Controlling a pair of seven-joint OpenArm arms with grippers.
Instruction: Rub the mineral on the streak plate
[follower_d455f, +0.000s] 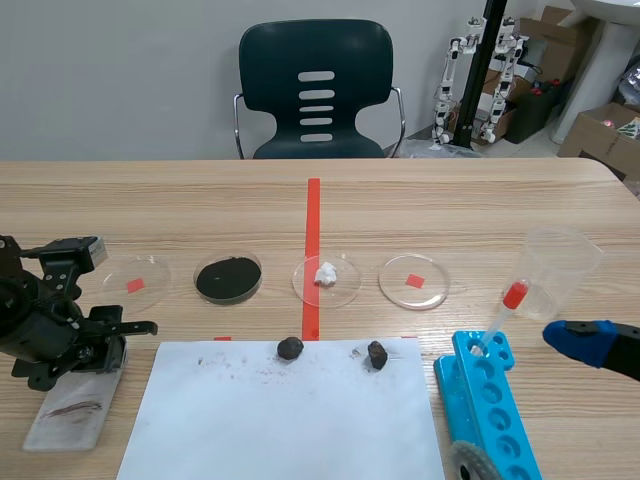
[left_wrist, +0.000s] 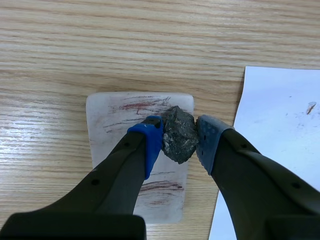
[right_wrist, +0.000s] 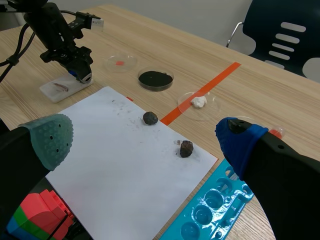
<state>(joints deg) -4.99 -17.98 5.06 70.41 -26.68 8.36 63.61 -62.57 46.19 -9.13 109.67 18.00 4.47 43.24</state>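
Mineral (left_wrist: 179, 134) sides under blue pads (left_wrist: 151, 143)

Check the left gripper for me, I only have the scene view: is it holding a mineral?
Observer: Yes. The left wrist view shows the left gripper shut on a dark grey mineral.
Operator: Over the plate?
Observer: Over the streak plate, at its side nearer the paper. I cannot tell if they are in contact.
Operator: Right gripper?
Observer: The right wrist view shows the right gripper open, with nothing between its fingers.
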